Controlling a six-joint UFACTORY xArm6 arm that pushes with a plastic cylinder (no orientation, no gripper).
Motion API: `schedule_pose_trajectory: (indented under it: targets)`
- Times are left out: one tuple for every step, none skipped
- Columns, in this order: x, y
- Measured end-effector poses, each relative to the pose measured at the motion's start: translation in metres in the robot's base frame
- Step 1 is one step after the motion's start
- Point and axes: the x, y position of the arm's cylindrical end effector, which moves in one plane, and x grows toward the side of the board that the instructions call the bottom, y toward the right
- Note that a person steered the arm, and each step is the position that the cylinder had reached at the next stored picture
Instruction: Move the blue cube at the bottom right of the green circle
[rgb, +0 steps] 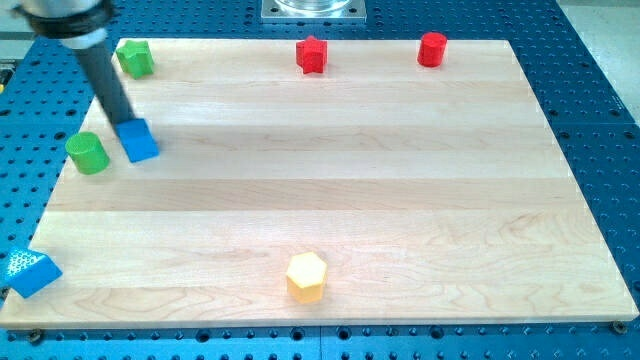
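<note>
**Operator:** State the end of the arm and its contact.

**Technician:** The arm carries no gripper, only a straight dark rod, so nothing is grasped. The tip (124, 122) stands at the upper-left edge of the small blue plastic cube (139, 141), touching it or very nearly.

**Operator:** Location of the cube?

**Technician:** On the pale wooden board (380, 190), near the view's left edge, just beside the green plastic cylinder (87, 153), to its right and a little higher. It is not yet at the cylinder's bottom right.

**Operator:** Handling?

**Technician:** Judged light, rigid and free-sliding on smooth wood. It cannot be gripped; contact should meet the middle of a flat face, since an off-centre push would likely spin it.

**Operator:** Orientation?

**Technician:** It sits flat, turned slightly against the board's edges. A cube has no long axis.
</note>
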Motion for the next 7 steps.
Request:
schedule_pose_trajectory:
  targets:
    - [0.015,0.036]
    - [0.016,0.044]
    - [0.016,0.034]
    - [0.019,0.009]
    - [0.046,0.042]
    - [0.069,0.101]
    - [0.07,0.1]
